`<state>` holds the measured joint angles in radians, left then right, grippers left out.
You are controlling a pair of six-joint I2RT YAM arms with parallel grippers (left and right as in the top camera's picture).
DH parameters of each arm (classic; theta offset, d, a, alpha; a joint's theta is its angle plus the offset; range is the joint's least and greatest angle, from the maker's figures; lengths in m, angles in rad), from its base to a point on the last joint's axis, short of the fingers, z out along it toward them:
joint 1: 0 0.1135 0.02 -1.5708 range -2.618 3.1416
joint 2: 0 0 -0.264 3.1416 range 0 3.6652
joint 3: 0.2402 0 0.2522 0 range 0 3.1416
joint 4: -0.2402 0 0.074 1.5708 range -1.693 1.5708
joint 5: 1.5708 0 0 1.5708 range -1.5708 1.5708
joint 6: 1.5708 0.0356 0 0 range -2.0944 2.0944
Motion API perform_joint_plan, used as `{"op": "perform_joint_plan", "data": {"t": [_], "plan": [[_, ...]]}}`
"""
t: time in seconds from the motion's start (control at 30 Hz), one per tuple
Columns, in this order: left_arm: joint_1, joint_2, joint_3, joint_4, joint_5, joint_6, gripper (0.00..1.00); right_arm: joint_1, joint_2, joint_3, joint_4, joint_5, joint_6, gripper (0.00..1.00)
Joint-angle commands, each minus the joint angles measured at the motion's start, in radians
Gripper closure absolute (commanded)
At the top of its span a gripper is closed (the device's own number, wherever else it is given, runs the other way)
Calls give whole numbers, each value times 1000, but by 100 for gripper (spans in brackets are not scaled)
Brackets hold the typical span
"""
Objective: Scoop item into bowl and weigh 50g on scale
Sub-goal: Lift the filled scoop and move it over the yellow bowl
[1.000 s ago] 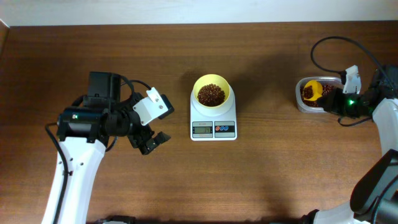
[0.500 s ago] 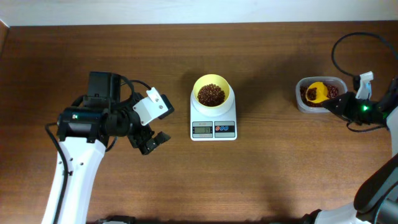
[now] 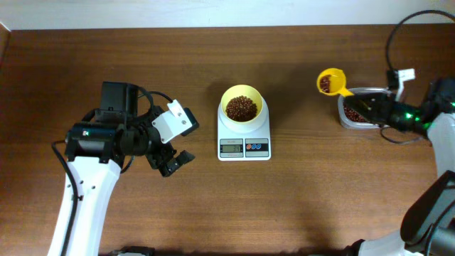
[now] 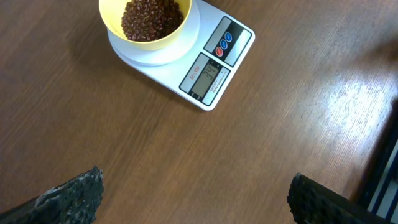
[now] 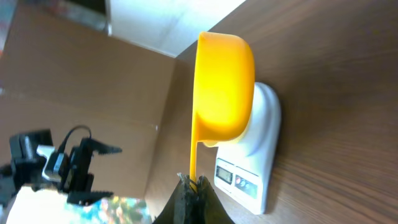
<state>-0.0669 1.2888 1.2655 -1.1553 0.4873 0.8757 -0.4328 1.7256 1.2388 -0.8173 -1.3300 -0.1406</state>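
Observation:
The pale-yellow bowl (image 3: 242, 104) holds dark red-brown beans (image 3: 241, 108) and stands on the white scale (image 3: 244, 146) at mid table. Bowl (image 4: 150, 23) and scale (image 4: 211, 71) also show in the left wrist view. My right gripper (image 3: 357, 102) is shut on the handle of a yellow scoop (image 3: 330, 82) that carries some beans, lifted left of the clear container (image 3: 359, 118). In the right wrist view the scoop (image 5: 224, 87) hides the bowl; the scale (image 5: 255, 168) shows behind it. My left gripper (image 3: 173, 162) is open and empty, left of the scale.
The clear container at the right still holds beans (image 3: 352, 112). A black cable (image 3: 398, 28) loops above the right arm. The table's far edge meets a white wall.
My right gripper has lifted the scoop out of the clear container and carried it up and to the left with beans in it. The left arm has not moved.

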Motion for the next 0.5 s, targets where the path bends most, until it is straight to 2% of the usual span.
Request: {"op": "perform_joint_plan", "data": {"t": [0.0, 0.17, 0.27, 0.47], "plan": [[2, 3, 9, 1, 21, 19, 1, 107, 9, 3, 50, -51, -7, 96], [2, 3, 9, 1, 21, 19, 1, 285, 9, 3, 98, -50, -4, 96], [2, 3, 9, 1, 21, 19, 1, 381, 9, 3, 159, -46, 49, 96], [2, 3, 9, 1, 21, 19, 1, 459, 9, 3, 233, 92, 53, 96]]}}
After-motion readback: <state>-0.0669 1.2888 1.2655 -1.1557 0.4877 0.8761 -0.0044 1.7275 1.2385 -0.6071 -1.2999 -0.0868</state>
